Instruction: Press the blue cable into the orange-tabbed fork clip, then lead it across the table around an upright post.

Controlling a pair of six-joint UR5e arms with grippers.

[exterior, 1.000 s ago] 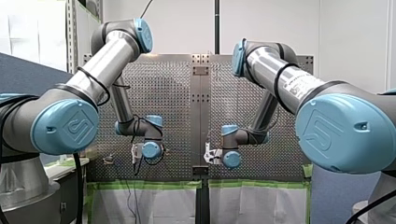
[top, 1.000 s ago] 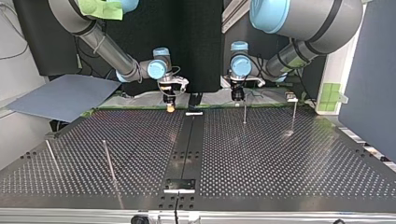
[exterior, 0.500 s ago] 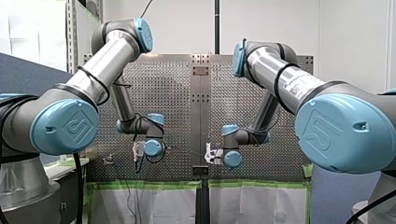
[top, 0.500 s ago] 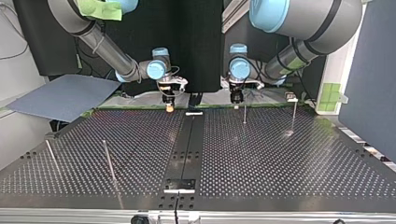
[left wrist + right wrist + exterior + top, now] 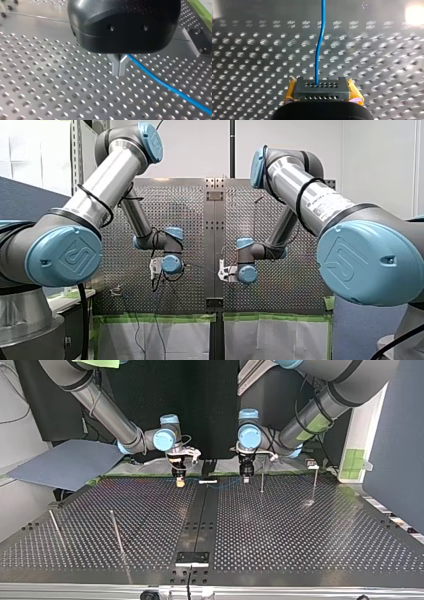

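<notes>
The left gripper (image 5: 118,73) held its metal fingers (image 5: 115,65) pinched shut on the blue cable (image 5: 170,88); the right gripper (image 5: 322,85), yellow-padded, clamped it too. The cable ran between them, over the table (image 5: 50,82).

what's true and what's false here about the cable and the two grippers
The left gripper has its jaws wide apart. False: they are closed, the cable coming out beside them.
The cable runs ahead from between the right gripper's jaws. True.
The right gripper has yellow pads. True.
The table is smooth, without holes. False: holes cover it.
A hand holds the cable. False: no hand shows.
</notes>
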